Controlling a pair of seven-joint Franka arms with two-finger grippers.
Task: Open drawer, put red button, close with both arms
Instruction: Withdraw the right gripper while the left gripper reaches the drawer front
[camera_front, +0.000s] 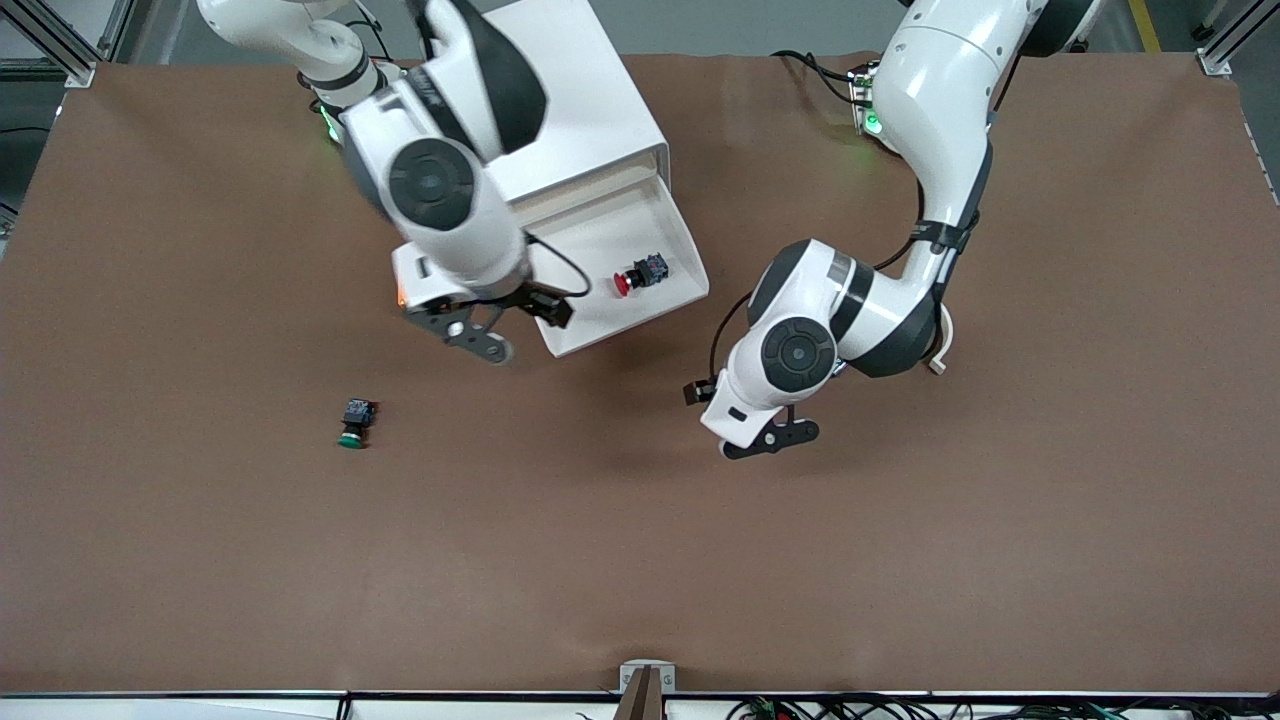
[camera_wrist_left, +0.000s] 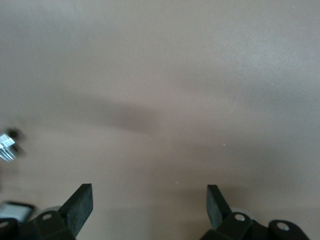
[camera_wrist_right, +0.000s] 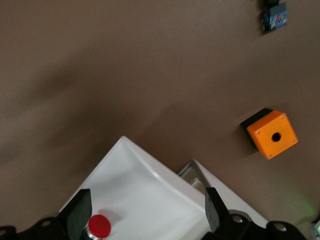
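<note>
Red button (camera_front: 638, 274) lying on its side inside the pulled-out drawer (camera_front: 668, 235), upper centre of the front view; placing step apparently finished, closing with both arms left to do

Right claw (camera_front: 507, 326) hanging over the drawer's front corner, upper centre-left of the front view, fingers spread wide and holding nothing; in the right wrist view the red cap (camera_wrist_right: 99, 226) sits low in the frame between those fingers

Left claw (camera_front: 783, 437) hovering over bare brown surface (camera_front: 900, 560) at centre frame, jaws wide, empty

Next move likely calls for both claws brought against the drawer's front lip and pushed toward the white cabinet (camera_front: 590, 110)

Green-capped button (camera_front: 354, 423) at centre-left, well apart; orange box with a hole (camera_wrist_right: 271, 133) at right of the right wrist view; neither in the drawer's path
</note>
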